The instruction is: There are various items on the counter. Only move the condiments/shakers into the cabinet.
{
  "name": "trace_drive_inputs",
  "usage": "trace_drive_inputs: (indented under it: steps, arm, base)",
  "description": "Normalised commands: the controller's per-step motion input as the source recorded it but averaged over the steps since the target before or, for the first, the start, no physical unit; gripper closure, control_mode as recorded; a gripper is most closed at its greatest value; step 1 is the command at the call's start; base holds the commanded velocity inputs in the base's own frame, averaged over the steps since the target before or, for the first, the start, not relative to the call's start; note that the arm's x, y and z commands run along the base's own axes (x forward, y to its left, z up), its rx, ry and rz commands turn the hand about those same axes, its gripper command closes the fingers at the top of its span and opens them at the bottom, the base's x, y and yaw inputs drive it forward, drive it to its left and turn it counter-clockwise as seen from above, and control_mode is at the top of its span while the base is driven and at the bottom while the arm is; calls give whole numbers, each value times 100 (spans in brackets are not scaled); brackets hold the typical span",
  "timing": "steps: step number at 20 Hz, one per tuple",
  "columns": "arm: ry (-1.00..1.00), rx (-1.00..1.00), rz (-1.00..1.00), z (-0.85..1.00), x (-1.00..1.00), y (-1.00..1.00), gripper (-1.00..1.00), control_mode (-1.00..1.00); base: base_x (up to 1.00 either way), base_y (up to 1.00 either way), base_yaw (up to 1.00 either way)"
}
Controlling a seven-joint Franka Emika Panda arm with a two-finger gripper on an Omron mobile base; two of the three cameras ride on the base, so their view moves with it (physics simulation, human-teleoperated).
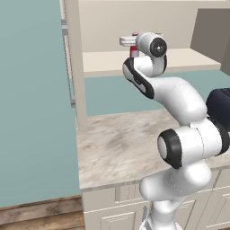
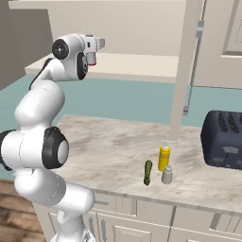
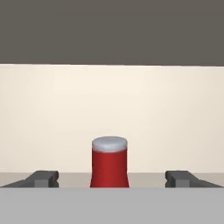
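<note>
The small red bottle with its pale cap stands upright on the cabinet's cream shelf. My gripper is open, its dark fingertips wide apart on either side of the bottle and not touching it. In the base views the gripper is raised at the cabinet shelf, with the red bottle partly hidden behind the hand. On the counter stand the yellow squeeze bottle and the grey shaker, with the dark green vegetable lying beside them.
A dark toaster sits on the counter's right end. The cabinet's tall side post comes down to the counter. A greyish-brown open door hangs at the shelf's right.
</note>
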Motion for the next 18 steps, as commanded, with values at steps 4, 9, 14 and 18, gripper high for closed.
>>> trace_drive_inputs:
  steps: [4,9,14,18]
  arm:
    - [-7,0,-1,1,-79,0,-100,-100]
    - [-2,1,-9,0,-100,-11,-100,-100]
    - [16,2,-19,0,-100,-17,-100,-100]
    - [39,0,-22,-8,-100,-16,-100,-100]
  base:
    - [0,0,0]
    - [0,0,0]
    - [0,0,0]
    - [0,0,0]
